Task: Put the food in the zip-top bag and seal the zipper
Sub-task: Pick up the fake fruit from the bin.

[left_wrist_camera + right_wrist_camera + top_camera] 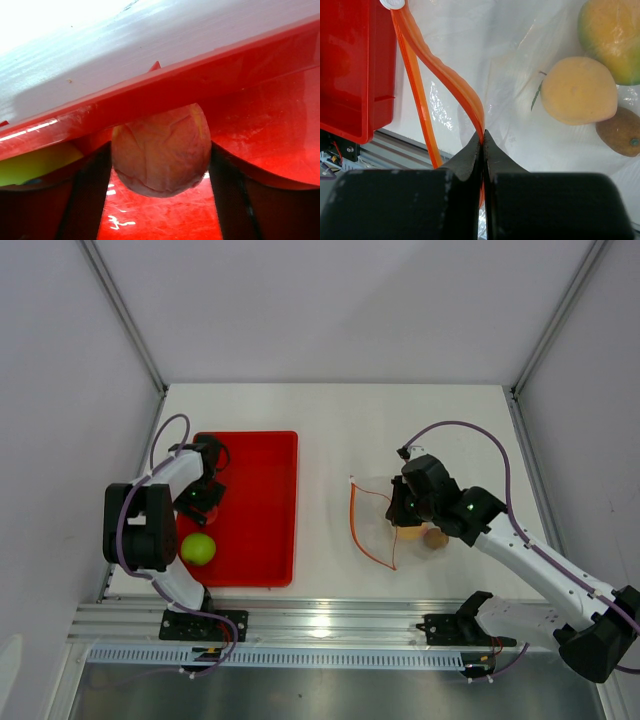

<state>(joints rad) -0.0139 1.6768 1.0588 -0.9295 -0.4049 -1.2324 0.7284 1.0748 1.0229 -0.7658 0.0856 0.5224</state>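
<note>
Red plastic fills the left wrist view, since the left gripper (pixel 206 502) is set low inside the red tray (pixel 262 470), near its left wall, with the peach-pink fruit (pixel 160 155) framed between its fingers (pixel 90 200). The jaws are spread to either side of the fruit and lie close against it; whether it is already squeezed cannot be told. A green apple (pixel 197 548) lies untouched in the same tray. Well apart on the table (pixel 330 410), the zip-top bag (pixel 520 75) is held up and open, and the right gripper (pixel 482 137) is pressed together on one lip of the zipper (pixel 445 75) — pinching the orange-red strip so that the mouth gapes toward the tray, apparently as an opening for the left arm. Through the clear film a yellow-orange fruit (pixel 577 90), a green-and-orange fruit (pixel 612 37) and a small brown fruit (pixel 622 132) are seen inside. Two fruits are judged left to load — sealing is not yet begun.
</note>
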